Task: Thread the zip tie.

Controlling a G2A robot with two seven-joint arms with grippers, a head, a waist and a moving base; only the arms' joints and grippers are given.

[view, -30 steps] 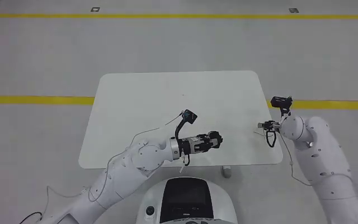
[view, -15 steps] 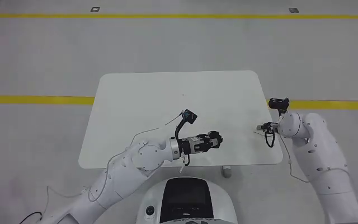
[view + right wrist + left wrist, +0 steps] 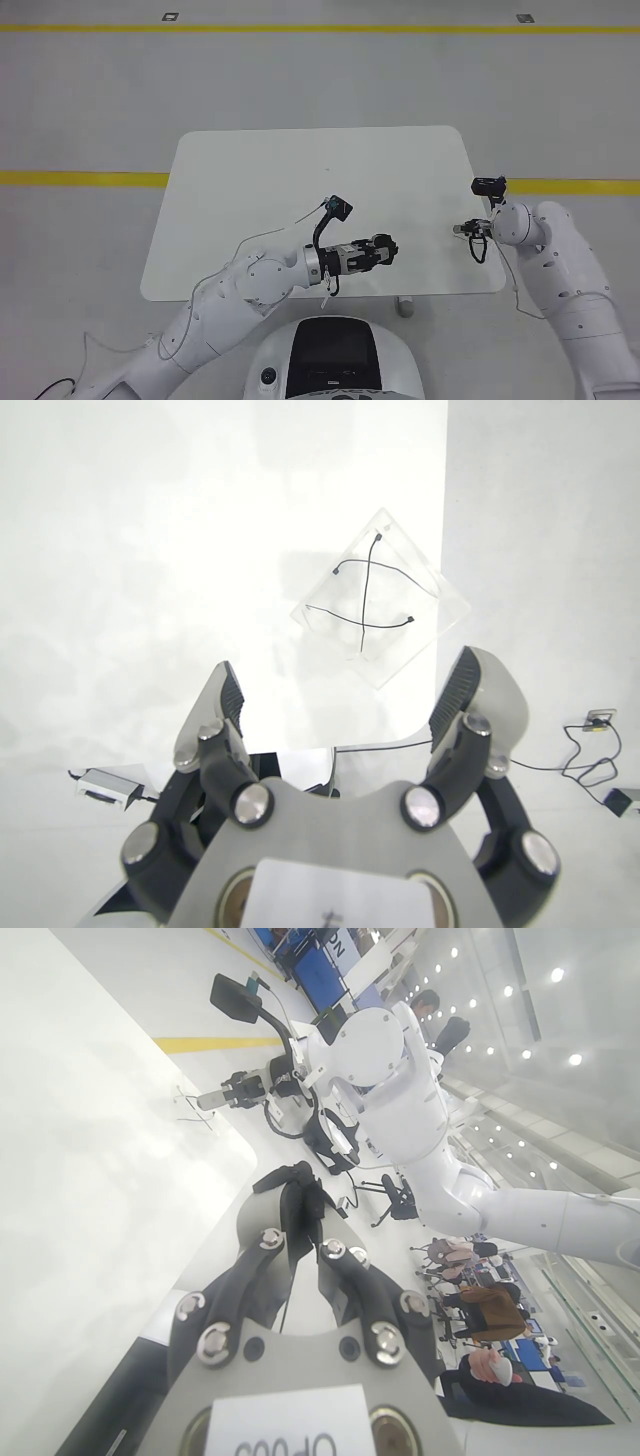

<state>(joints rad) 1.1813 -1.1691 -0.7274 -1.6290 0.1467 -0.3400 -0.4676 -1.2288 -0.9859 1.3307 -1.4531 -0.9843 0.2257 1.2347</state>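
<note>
The left gripper (image 3: 388, 249) sits over the near middle of the white table (image 3: 300, 170). Its fingers are clenched shut. The right gripper (image 3: 348, 662) hovers with its fingers spread wide by the table's right edge, where three black zip ties (image 3: 367, 592) lie crossed in a clear square tray (image 3: 400, 660).

1. Three black zip ties (image 3: 368, 590) are counted, all lying in the tray.
2. One clear tray (image 3: 400, 650) is seen.
3. One white bench (image 3: 300, 180) is seen.
4. Two hands are counted: a left hand (image 3: 300, 1188) and a right hand (image 3: 347, 662).
</note>
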